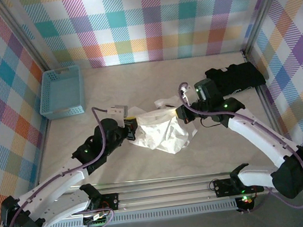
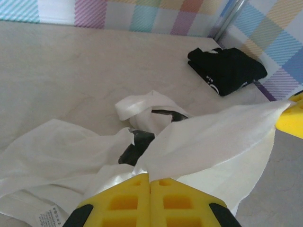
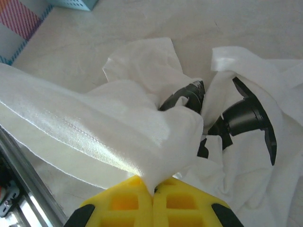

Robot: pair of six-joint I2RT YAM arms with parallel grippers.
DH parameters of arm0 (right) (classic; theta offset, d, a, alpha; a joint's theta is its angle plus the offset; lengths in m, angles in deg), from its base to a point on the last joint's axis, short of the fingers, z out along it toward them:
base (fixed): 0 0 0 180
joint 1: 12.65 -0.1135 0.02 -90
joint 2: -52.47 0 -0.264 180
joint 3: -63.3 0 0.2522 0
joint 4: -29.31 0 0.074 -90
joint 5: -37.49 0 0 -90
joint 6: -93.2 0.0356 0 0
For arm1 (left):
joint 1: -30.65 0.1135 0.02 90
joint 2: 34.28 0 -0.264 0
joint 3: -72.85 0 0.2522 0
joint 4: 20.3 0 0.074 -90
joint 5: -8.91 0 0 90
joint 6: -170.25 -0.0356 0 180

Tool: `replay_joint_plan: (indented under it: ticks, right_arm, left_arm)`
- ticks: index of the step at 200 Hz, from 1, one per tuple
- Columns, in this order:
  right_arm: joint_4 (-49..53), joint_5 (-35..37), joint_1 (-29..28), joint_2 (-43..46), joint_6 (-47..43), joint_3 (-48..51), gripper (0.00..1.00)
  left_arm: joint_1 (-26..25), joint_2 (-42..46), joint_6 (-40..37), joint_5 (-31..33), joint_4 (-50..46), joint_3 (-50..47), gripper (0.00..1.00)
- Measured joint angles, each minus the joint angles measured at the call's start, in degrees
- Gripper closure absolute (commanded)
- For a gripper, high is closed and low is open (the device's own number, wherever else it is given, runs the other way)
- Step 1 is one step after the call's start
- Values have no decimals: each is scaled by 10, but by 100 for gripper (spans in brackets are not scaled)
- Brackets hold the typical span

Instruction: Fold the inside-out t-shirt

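The inside-out t-shirt (image 1: 162, 133) is a white, wrinkled bundle at the table's middle, stretched between both grippers. My left gripper (image 1: 132, 128) is at its left end. In the left wrist view its yellow fingers (image 2: 128, 198) are pressed together, and a taut band of the t-shirt (image 2: 213, 142) runs out of my left gripper (image 2: 150, 178). A printed label (image 2: 47, 218) shows on the cloth at lower left. My right gripper (image 1: 186, 114) is at the shirt's right end. In the right wrist view my right gripper (image 3: 154, 185) is shut on a bunched fold of the t-shirt (image 3: 118, 123).
A blue basket (image 1: 61, 91) stands at the back left by the wall. A black folded garment (image 1: 236, 77) lies at the back right, also in the left wrist view (image 2: 227, 70). Checked walls enclose the table. A metal rail (image 1: 166, 191) runs along the near edge.
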Motion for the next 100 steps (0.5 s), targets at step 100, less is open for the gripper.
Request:
replay_joint_plan:
  ticks: [100]
  right_arm:
    - [64,104,13,-111,-2,-71,100]
  left_arm:
    - [-1,-173,-88,-165,43,-11,96]
